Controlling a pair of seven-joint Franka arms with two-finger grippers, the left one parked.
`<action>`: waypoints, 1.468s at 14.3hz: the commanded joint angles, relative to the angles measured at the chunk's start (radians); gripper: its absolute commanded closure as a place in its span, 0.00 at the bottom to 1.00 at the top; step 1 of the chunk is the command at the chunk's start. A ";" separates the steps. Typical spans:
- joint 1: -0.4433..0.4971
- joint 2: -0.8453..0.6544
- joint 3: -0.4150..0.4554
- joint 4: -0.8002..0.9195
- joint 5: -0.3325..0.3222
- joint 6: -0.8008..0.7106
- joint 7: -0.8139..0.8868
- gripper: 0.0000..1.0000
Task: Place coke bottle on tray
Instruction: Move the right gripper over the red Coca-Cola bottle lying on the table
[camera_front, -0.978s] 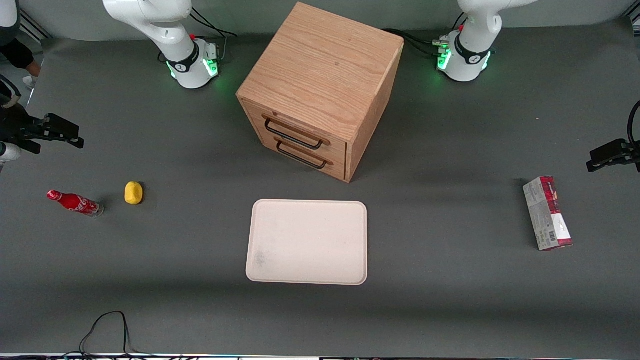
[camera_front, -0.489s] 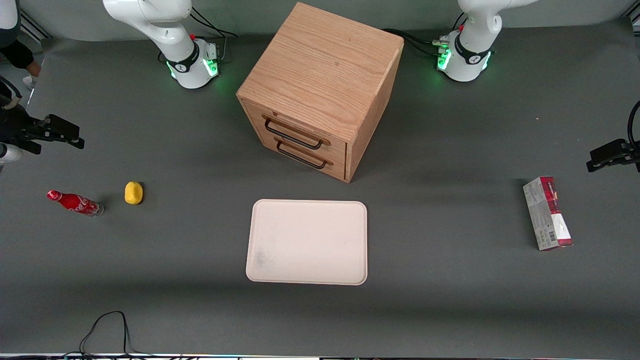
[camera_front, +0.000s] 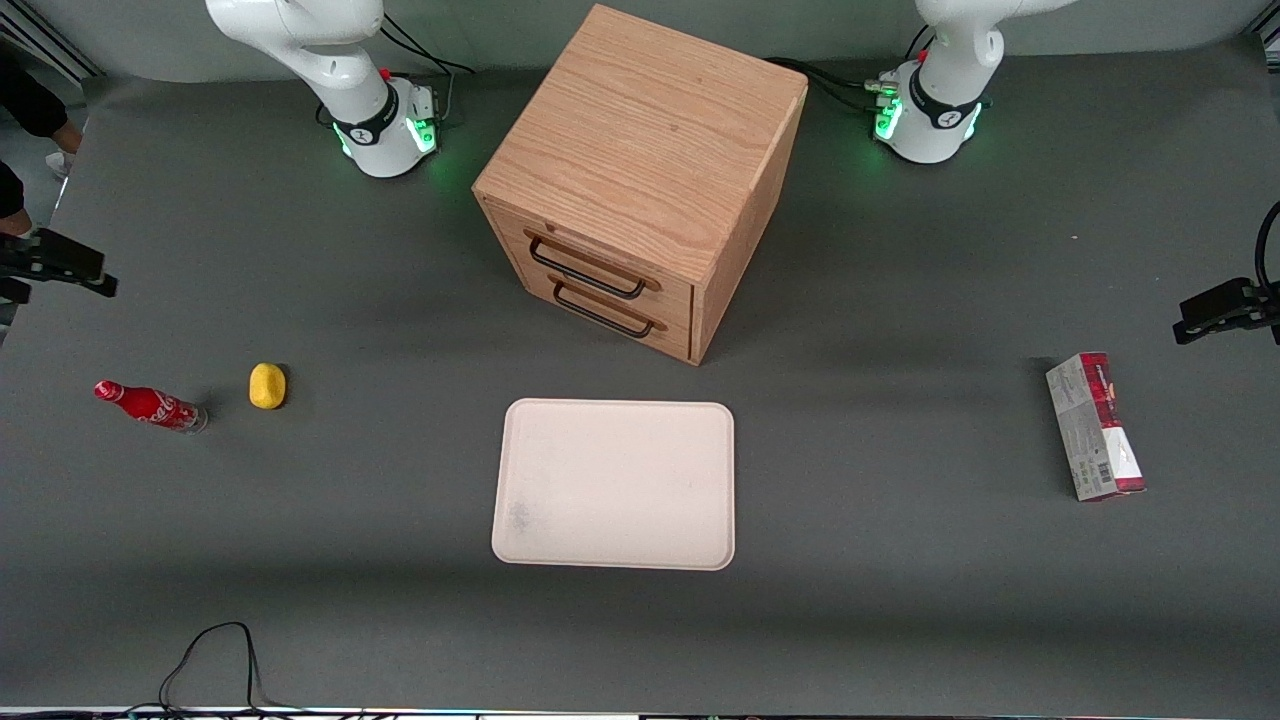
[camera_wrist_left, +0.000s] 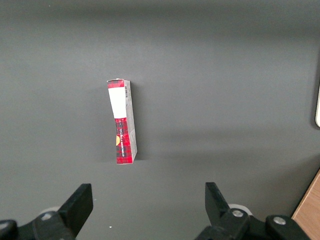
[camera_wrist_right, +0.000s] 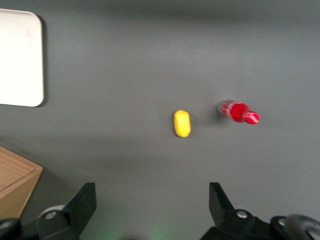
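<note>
The coke bottle (camera_front: 150, 405), with red cap and red label, is on the grey table toward the working arm's end, and it also shows in the right wrist view (camera_wrist_right: 239, 111). The cream-white tray (camera_front: 615, 484) lies flat in front of the cabinet, with nothing on it; one end shows in the right wrist view (camera_wrist_right: 20, 57). My right gripper (camera_wrist_right: 152, 200) is open and empty, high above the table. In the front view part of the gripper (camera_front: 65, 265) shows at the picture's edge, farther from the camera than the bottle and apart from it.
A yellow lemon-shaped lump (camera_front: 267, 386) lies beside the bottle, between it and the tray, seen also in the right wrist view (camera_wrist_right: 182, 123). An oak two-drawer cabinet (camera_front: 640, 170) stands mid-table. A red-and-grey carton (camera_front: 1093, 425) lies toward the parked arm's end.
My right gripper has moved outward toward the working arm's end of the table, so less of it shows in the front view. The bottle, lemon and tray have not moved.
</note>
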 joint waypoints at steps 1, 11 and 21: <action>-0.004 0.049 -0.065 0.074 0.000 -0.013 -0.088 0.00; -0.173 0.264 -0.186 0.191 0.093 0.082 -0.469 0.00; -0.132 0.244 -0.180 -0.004 0.099 0.258 -0.429 0.00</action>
